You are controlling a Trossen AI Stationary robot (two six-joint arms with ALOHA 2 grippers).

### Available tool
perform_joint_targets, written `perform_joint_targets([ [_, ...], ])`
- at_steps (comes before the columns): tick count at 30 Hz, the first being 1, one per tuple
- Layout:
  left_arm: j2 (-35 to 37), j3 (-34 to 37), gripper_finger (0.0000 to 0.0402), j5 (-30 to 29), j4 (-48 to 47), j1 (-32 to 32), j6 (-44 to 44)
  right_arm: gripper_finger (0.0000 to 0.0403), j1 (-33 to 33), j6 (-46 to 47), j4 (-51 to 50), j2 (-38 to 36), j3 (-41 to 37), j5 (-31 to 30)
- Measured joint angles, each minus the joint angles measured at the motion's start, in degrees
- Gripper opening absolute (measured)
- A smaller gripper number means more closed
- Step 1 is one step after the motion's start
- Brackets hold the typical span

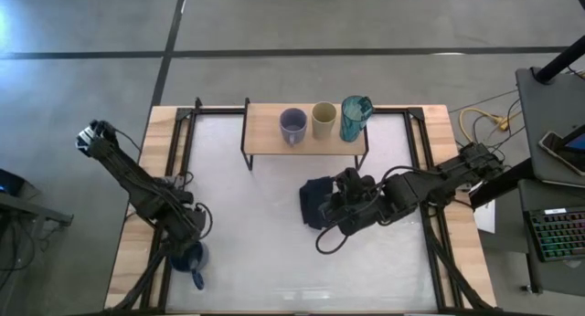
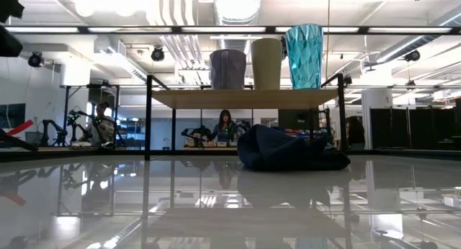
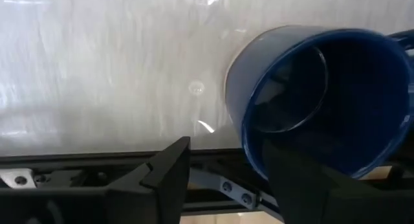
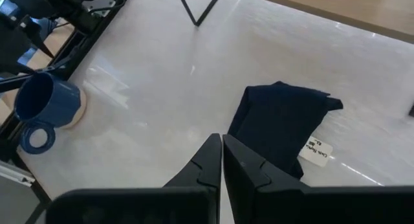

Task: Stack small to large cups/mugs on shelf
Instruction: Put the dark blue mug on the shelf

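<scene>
The dark blue mug (image 1: 187,258) stands upright near the table's left front on the white tabletop, handle (image 1: 197,279) toward the near edge. My left gripper (image 3: 226,146) points down just beyond it, open, and one finger (image 3: 304,179) overlaps the mug's rim (image 3: 259,143). On the shelf (image 1: 265,133) a grey-lavender mug (image 1: 292,126), a beige cup (image 1: 323,121) and a teal mug (image 1: 355,118) stand in a row. My right gripper (image 4: 222,153) hangs shut above a dark navy cloth (image 4: 278,123). My left gripper stands open beside the blue mug, with one finger (image 3: 304,179) in front of the rim's near side (image 3: 259,143). I cannot tell whether that finger touches the rim. The mug rests on the tabletop.
Black frame rails (image 1: 174,152) run along the table's left and right sides (image 1: 422,152). The crumpled cloth (image 1: 316,202) lies mid-table in front of the shelf. Bare white tabletop (image 1: 256,252) lies between mug and cloth. People sit in the room behind (image 2: 225,127).
</scene>
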State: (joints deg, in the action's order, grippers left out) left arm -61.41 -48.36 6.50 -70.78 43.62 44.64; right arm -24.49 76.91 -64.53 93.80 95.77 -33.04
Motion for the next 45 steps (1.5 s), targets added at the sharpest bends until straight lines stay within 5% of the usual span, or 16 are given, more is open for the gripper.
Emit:
perform_joint_targets([
  [12, 3.98, 7.04, 0.018, -0.25, 8.97, 1.25, 16.98, 0.0009, 0.07, -0.03, -0.17, 0.0, -0.42, 0.0],
  [27, 9.46, 12.18, 0.018, -0.93, 10.33, 12.19, 43.79, 0.0009, 0.05, -0.03, -1.09, 0.0, -0.44, 0.0],
  [39, 3.39, 12.42, 0.0178, -1.01, 10.5, 12.39, 45.29, 0.0009, 0.05, -0.03, -1.27, 0.0, -0.44, 0.0],
  [45, 1.01, 12.51, 0.0124, -1.18, 13.21, 12.37, 45.47, 0.0009, 0.14, -0.45, -1.25, 0.0, -0.44, 0.0],
])
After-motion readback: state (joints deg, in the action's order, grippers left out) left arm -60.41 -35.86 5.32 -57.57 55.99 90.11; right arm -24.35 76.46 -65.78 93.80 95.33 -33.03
